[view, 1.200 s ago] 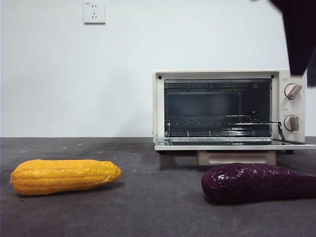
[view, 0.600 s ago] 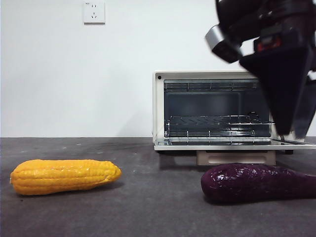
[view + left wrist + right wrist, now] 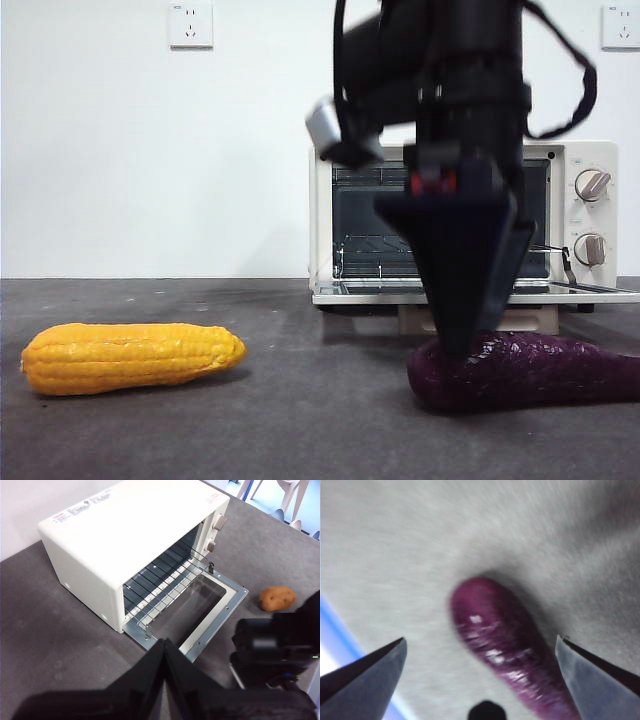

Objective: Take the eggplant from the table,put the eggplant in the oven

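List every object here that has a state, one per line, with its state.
Oven door: open, folded down flat.
Oven: wire rack inside, nothing on it.
Eggplant: lying on the table, not gripped.
Corn cob: lying on its side, untouched.
Potato: resting beside the oven.
Right end effector: open, straddling the eggplant's fat end.
Left end effector: shut, empty, waiting.

Glossy purple eggplant (image 3: 520, 372) on matte speckled table (image 3: 300, 420); oven (image 3: 125, 545) shell smooth cream.

Plain white wall (image 3: 150, 150), two white wall sockets (image 3: 191, 25), pale chairs (image 3: 290, 495) beyond
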